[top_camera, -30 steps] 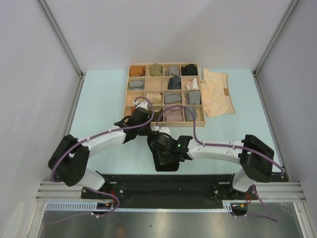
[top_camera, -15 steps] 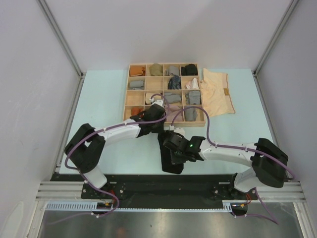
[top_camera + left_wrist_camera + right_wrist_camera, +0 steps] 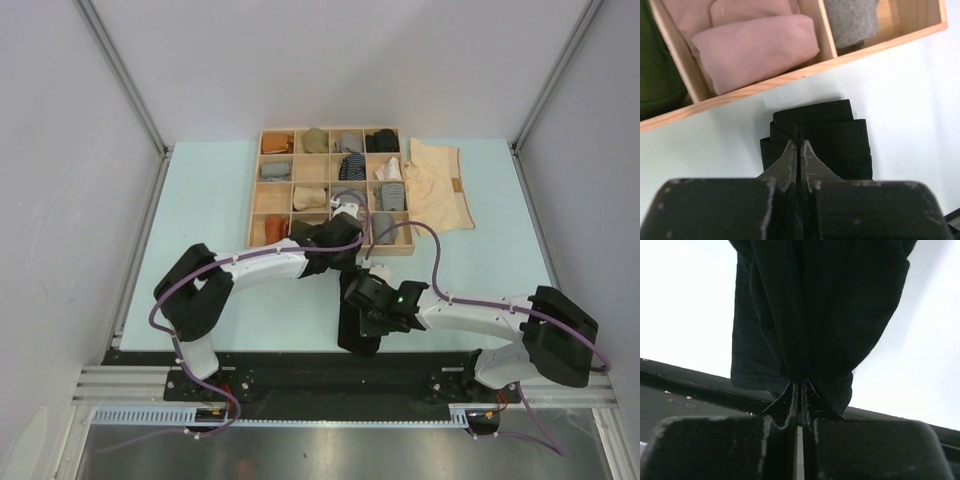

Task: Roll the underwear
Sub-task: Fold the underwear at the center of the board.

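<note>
Looking down from the overhead camera, I had a pale blue-green table (image 3: 210,200) boxed in by plain grey walls (image 3: 60,150). A black plate (image 3: 280,365) carried the arm bases along its near edge. A wooden tray (image 3: 395,250) of small compartments sat at the far middle, most of them holding rolled cloth, with orange rolls (image 3: 277,144) in its left column. The cream pair (image 3: 440,190) lay flat against the tray's right side. The black pair (image 3: 358,330) lay on the table in front of the tray's right half and ran toward me until its near end met the plate. Both arms reached in over it.

From above I could not read either set of fingers, because the wrists covered them. The left wrist camera settled one side: the left gripper (image 3: 799,149) had its fingers pressed together, tips pinched on the top layer of the black pair. There the cloth showed as a stack of folds near the tray's front rim but clear of it. That view also gave me the nearest compartments, with a pink bundle (image 3: 757,47), a grey bundle (image 3: 852,20) beside it and some olive cloth (image 3: 652,75) at the left edge.

The right wrist camera showed the right gripper (image 3: 799,390) clamped tight on the other end. Black cloth was gathered into pleats between the fingers and spread away over the table, with the plate a dark band beneath. The cream pair showed only from overhead.
</note>
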Motion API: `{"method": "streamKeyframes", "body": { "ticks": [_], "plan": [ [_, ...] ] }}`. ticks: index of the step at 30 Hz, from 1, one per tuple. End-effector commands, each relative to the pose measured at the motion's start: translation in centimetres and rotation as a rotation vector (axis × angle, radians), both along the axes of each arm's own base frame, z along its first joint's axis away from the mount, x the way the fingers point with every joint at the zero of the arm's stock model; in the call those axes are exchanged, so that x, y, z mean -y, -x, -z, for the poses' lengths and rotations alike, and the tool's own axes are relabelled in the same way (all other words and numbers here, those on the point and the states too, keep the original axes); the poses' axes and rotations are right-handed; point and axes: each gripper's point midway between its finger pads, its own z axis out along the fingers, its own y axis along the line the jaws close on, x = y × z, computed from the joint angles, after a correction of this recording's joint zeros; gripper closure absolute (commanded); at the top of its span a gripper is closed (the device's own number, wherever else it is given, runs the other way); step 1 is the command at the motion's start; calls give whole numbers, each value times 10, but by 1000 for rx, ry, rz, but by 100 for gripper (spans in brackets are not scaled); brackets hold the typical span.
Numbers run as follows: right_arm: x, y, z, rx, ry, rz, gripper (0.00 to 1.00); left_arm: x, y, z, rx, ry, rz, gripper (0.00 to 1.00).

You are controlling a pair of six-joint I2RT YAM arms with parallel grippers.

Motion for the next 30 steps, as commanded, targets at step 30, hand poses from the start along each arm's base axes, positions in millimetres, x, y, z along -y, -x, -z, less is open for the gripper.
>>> {"method": "streamKeyframes", "body": {
  "ticks": [30],
  "plan": [
    [26,19,6,5,-28,104,100,97,31,19,-49,235,28,100]
  ]
}}
